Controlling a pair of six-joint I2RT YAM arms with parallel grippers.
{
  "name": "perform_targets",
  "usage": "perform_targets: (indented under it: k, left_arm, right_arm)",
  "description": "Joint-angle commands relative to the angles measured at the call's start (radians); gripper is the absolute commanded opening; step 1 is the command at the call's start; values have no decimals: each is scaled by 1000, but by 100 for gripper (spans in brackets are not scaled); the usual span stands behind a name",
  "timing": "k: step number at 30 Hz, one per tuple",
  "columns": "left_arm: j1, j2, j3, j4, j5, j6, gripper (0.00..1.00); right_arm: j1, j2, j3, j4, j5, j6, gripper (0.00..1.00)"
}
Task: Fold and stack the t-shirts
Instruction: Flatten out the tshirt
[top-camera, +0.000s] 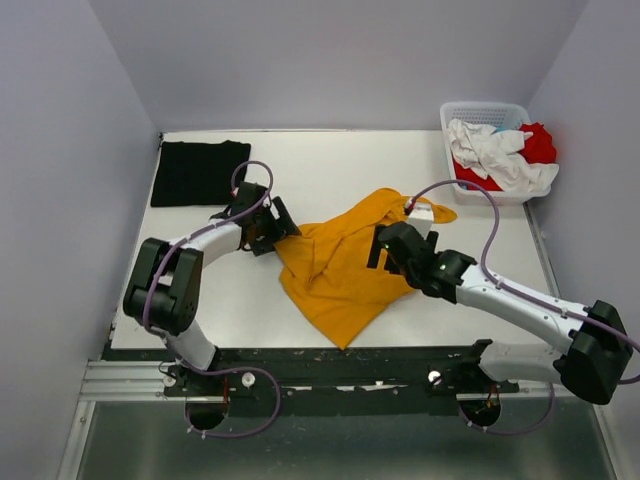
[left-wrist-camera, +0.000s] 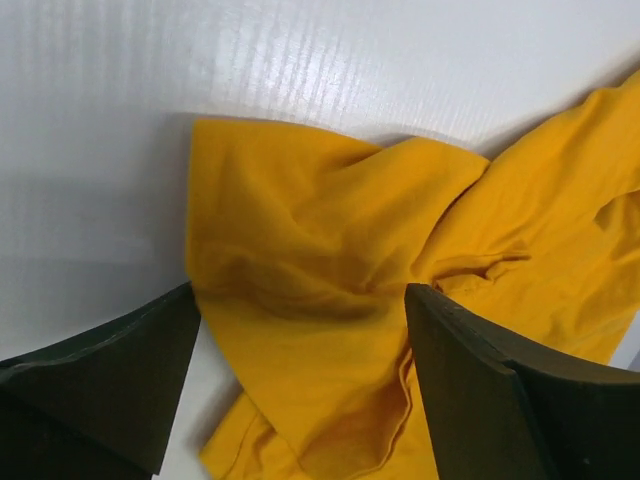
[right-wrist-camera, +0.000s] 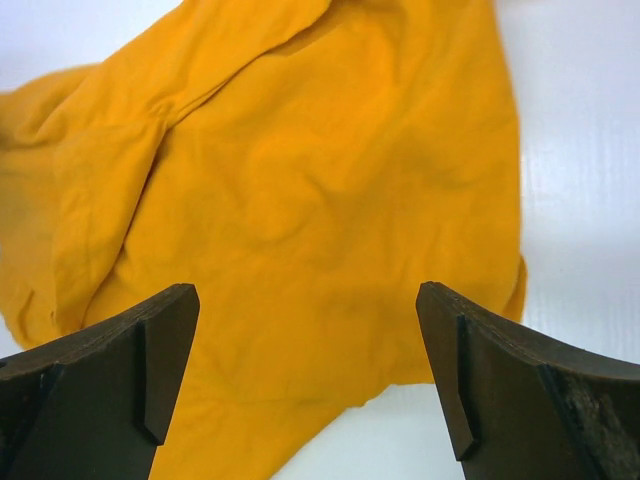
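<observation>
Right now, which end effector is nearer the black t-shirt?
Left. The left end effector is just beside the black t-shirt; the right end effector is farther, across the yellow t-shirt.

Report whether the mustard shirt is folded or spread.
Not folded: the mustard shirt lies loosely spread and rumpled on the table, its edges bunched, creases showing in both wrist views.

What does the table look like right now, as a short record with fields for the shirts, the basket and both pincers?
yellow shirt: unfolded, rumpled, mid table
black shirt: folded flat, far left corner
basket: far right corner, holds the white shirt and red shirt in a heap
left pincer: open, over the yellow shirt's left edge
right pincer: open, over the yellow shirt's right side
folded so far: black shirt only
</observation>
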Motion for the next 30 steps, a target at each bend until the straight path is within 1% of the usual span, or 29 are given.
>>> perform_targets:
  k: [1,2,3,4,5,7,12,19,23,27,30]
  left_arm:
    - [1,138,84,-14,171,38,70]
    - [1,152,87,-5,187,41,58]
    - [1,155,85,-4,189,41,49]
    - [1,151,85,-9,176,43,36]
    - [2,142,86,-22,156,45,21]
    - [3,115,99,-81,93,58,0]
    - [4,4,98,-157,15,91,0]
    - [4,-132,58,-208,-35,118,0]
    - [4,-156,51,-218,-29,130,0]
    - [4,-154,71,-234,-33,138,0]
    - [4,-154,77,-241,-39,138,0]
  right_arm:
    - [-82,-52,-34,60,53,-8,100]
    - [-98,-52,-33,66,51,-15,100]
    - [-115,-47,-28,72,51,-23,100]
    - [-132,-36,-19,75,52,-33,100]
    - [-145,-25,-10,75,51,-39,100]
    - [-181,8,15,80,52,-56,100]
    - [-328,135,117,124,32,-101,100]
    - [-521,428,335,142,-59,-68,100]
    - [-569,593,451,138,-75,-21,100]
    - [-577,741,561,142,-58,2,100]
    - [-578,824,626,153,-50,17,100]
